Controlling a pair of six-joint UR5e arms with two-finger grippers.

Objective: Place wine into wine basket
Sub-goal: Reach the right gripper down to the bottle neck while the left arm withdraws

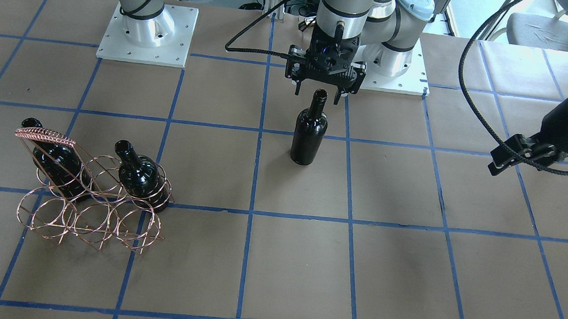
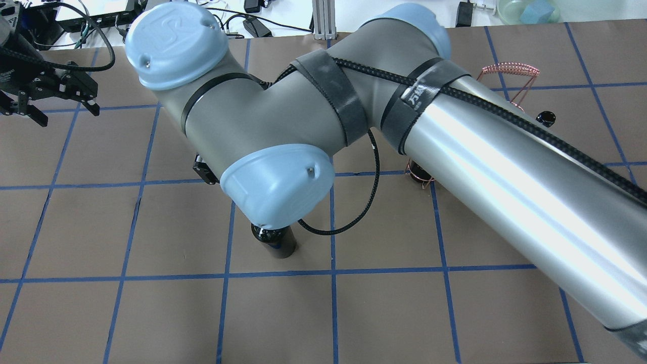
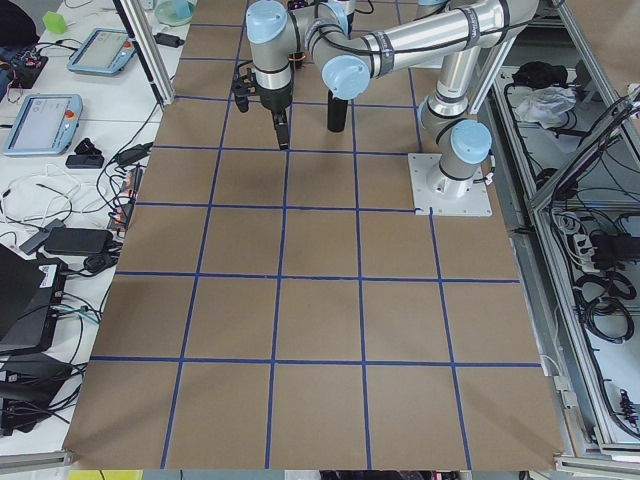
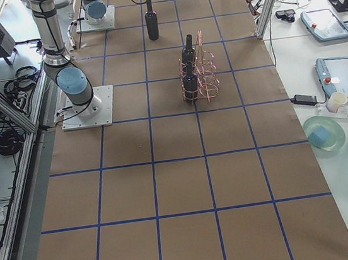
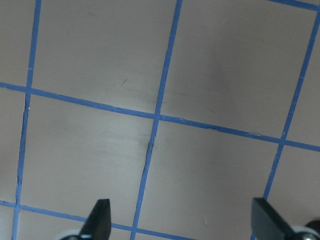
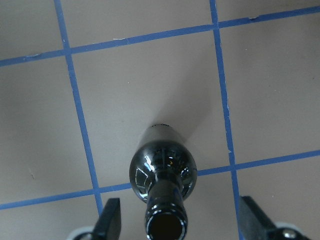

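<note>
The wine [image 1: 309,136] was seen upright on the table [image 1: 406,293], its neck directly beneath the right gripper [image 1: 319,94], whose jaws were spread and apparently clear of it, while in the front view the empty, spread left gripper [image 1: 540,164] lay well apart at three o'clock and the basket [image 1: 90,204] at eight.

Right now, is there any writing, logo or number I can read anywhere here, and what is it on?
"UR": raised logo on the big blue joint cap.
Black strap beside that cap: white print, too blurred to read.
Wine bottle: no label.
</note>
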